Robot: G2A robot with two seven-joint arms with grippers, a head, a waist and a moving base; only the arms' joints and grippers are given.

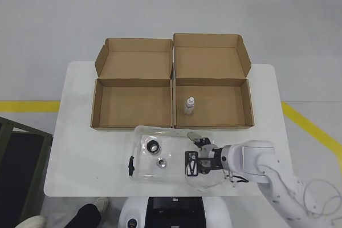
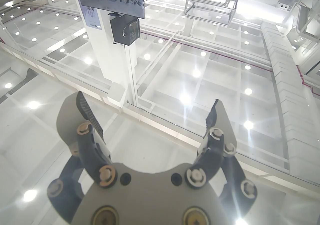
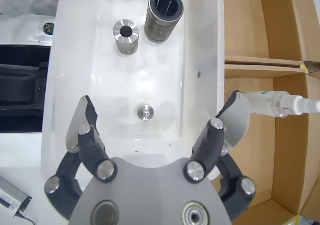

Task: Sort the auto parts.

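Auto parts, three, upright in clear bin [image 3: 220, 35]: linear bearing [image 3: 163, 15], steel sleeve [image 3: 125, 39] just beside it, small stud [image 3: 145, 111] apart.

Right gripper [image 3: 160, 102]: spread wide, empty, above the stud; one finger overhangs the bin wall.

Risk: on descent that finger may strike the rim; the tiny stud may slip.

Left gripper [image 2: 148, 99]: spread, empty, facing the ceiling.

Beyond the bin: two cardboard boxes [image 1: 131, 108]; the right box [image 1: 222, 105] holds a spray bottle [image 3: 275, 105].

two cardboard boxes: a left box [image 1: 131, 105], a right box [image 1: 222, 108]. one clear bin [image 1: 174, 171]. three metal parts: one large bearing [image 3: 163, 17], one smaller cylinder [image 3: 125, 39], one small stud [image 3: 145, 111]. one white bottle [image 1: 189, 105]. one table [image 1: 74, 142].
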